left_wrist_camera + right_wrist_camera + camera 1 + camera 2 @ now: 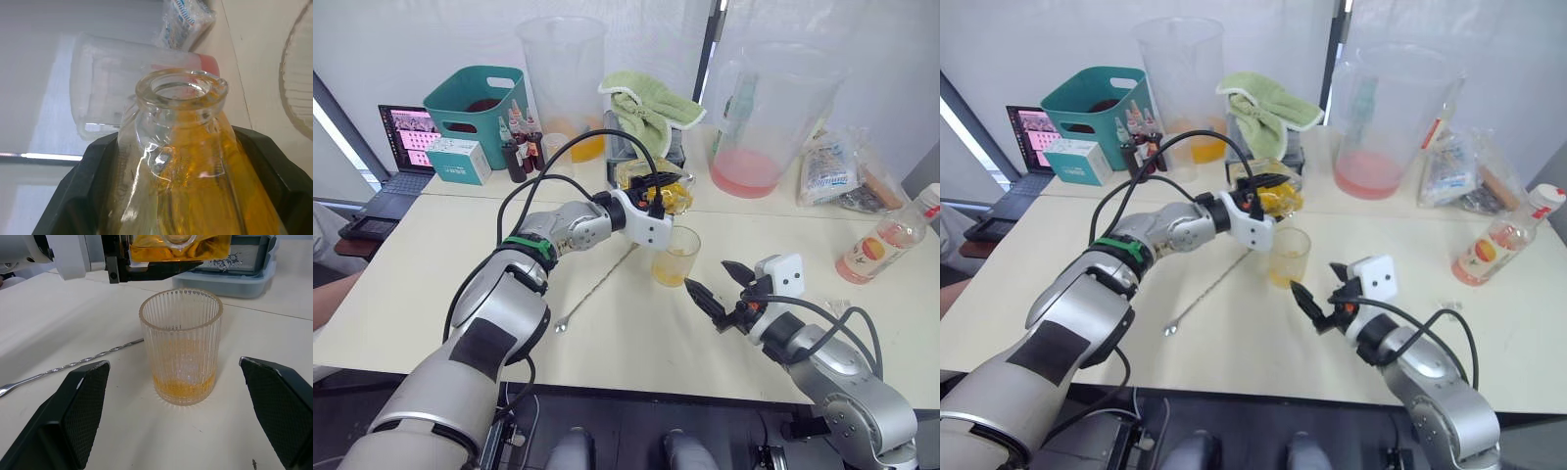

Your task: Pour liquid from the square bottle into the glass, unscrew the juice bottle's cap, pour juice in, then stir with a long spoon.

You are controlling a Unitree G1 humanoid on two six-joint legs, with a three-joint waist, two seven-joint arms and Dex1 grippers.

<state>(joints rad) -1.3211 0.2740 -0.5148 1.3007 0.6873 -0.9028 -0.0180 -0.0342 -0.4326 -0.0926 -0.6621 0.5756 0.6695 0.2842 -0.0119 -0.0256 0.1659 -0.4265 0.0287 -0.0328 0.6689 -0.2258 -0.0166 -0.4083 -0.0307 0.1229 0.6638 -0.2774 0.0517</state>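
Square bottle (668, 192) gripped in left claw (658, 188), tilted above glass (675, 257)

Glass (675, 257) at table (401, 323) centre; square bottle (668, 194) in left gripper (658, 186) just behind and above it. Long spoon (597, 285) flat on table, left of glass. Right gripper (717, 285) just right of glass, nearer. Juice bottle (886, 238) far right.

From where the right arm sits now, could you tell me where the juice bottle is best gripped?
Grip the juice bottle around its body below the white cap, coming in level from the side nearest the right tool. It stands upright, with open table on that side.
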